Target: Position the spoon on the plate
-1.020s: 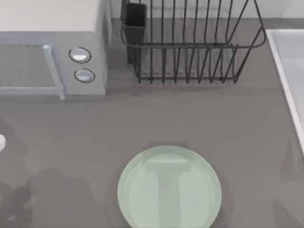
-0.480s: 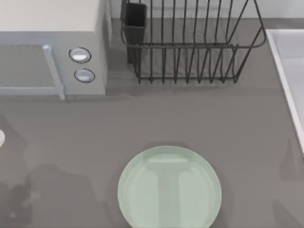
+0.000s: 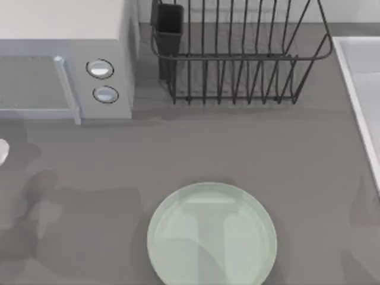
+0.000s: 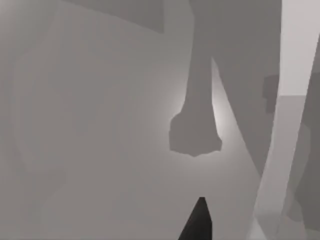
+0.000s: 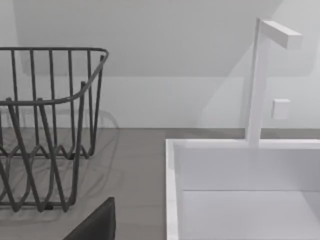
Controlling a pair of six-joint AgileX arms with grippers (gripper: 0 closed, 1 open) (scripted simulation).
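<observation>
Top view: the large round pale green glossy plate lies flat on the grey table, near the front edge and about midway across. Its surface is bare; the task is judged not yet done.

A small white rounded object sits at the far left edge of the top view, cut by the frame. It may be part of the white spoon, but too little shows to tell. It lies well apart from the plate, on the left arm's side, so the left arm is judged the one at work.

Left wrist view: a dark pointed tip of the left claw shows at the frame edge, above grey table with a shadow cast on it. Whether the fingers are apart, together or clamped on anything cannot be told.

Right wrist view: a dark corner of the right claw shows low in the frame; its finger state cannot be told either. This camera faces the dark wire dish rack and the white sink basin with its white square faucet, which suggests the right arm is parked away from the plate.

Other fixtures, top view: grey microwave oven at rear left, wire rack at rear centre, sink at right. The open table between the left edge and the plate is judged to leave an unobstructed path for carrying.
</observation>
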